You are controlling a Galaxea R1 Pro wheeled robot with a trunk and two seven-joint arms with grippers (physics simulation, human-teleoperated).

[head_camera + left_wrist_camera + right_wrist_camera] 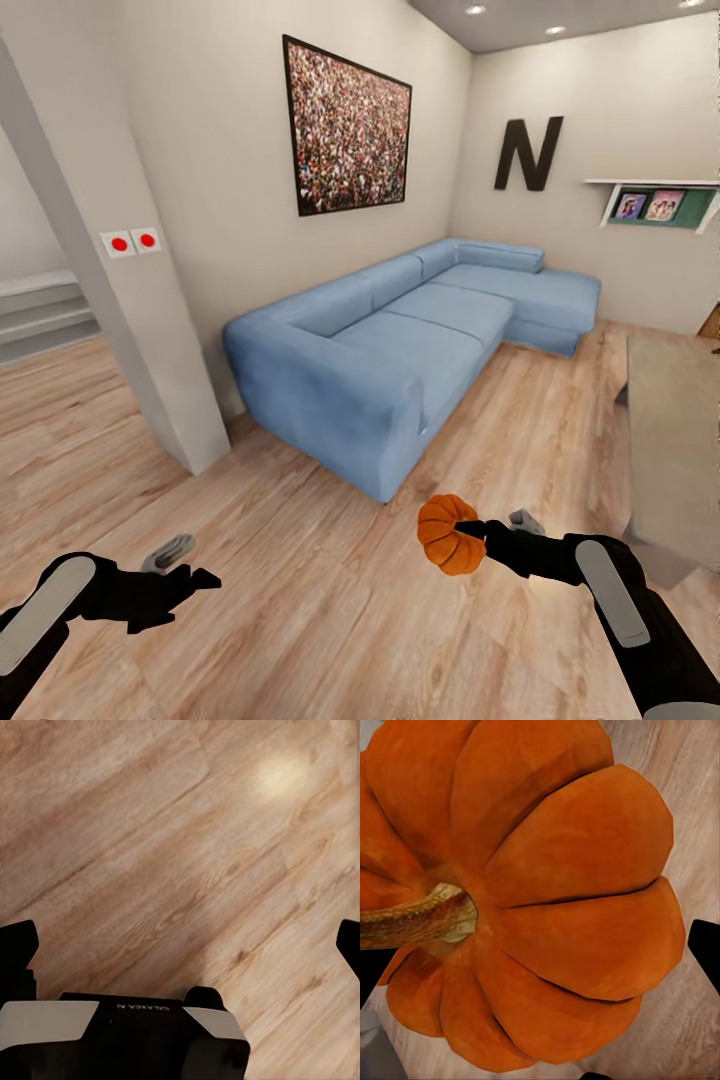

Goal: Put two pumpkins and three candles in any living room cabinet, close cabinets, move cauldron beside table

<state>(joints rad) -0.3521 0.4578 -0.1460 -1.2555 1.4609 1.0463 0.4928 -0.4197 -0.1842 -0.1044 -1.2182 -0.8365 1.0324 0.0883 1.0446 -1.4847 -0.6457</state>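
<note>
Right now the right gripper, at the lower right of the head view, is pinched on a small orange pumpkin, carried in the air above the wooden floor just in front of the near arm of the blue corner sofa. In the right wrist view the pumpkin crowds the picture, its tan stem pointing off to the left edge, so the stem axis lies crosswise to the fingers; only dark slivers of the fingertips show at the edges. The left gripper hangs low at the lower left of the head view with nothing in it; the left wrist view shows its black fingers spread far apart over bare floor. What the next move turns on is where the cabinet stands, and it cannot be seen from here: straight ahead are the sofa, a crowd photograph on the wall and a black letter N at upper right. Along the right edge a greyish glass-topped table is cut off by the frame. Judging from this, the base probably has to turn before the pumpkin can go anywhere, and the loaded right arm is the one to lead. How firmly the pads seat on the ribs is hard to make out.
</note>
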